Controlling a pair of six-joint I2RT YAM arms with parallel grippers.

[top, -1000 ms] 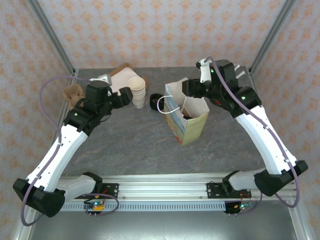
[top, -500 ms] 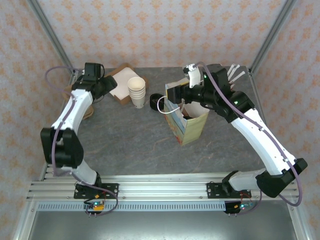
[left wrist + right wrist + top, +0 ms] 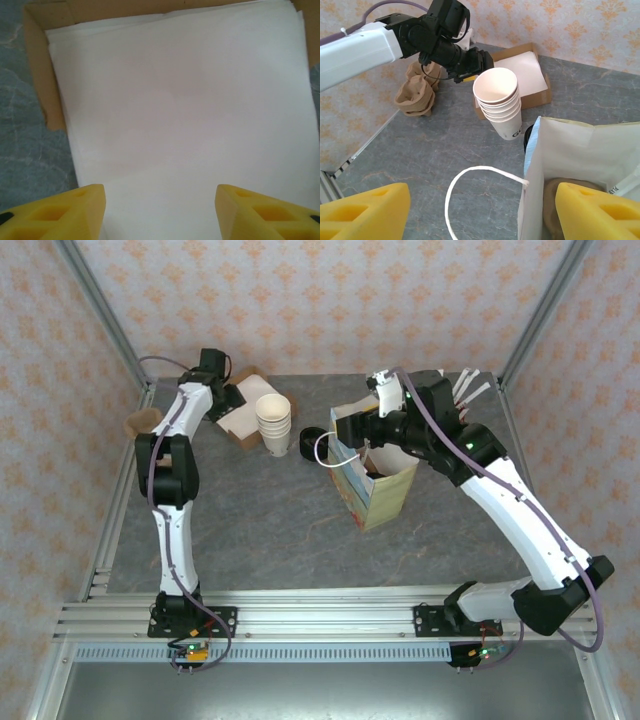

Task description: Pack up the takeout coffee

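Takeout coffee [image 3: 373,472] in paper bag [image 3: 385,502], open empty right claw [image 3: 480,202] above, left claw [image 3: 160,202] open

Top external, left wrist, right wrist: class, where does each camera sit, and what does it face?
Top external: above and behind the bases, looking down on the table, both arms showing.
Left wrist: on the left gripper, facing the box of white sheets.
Right wrist: on the right gripper, facing cup stack, paper bag, left arm.
Both wrists share the box.

I can read no text anywhere. The dark print low on the cup stack [image 3: 500,105] is too small to read.
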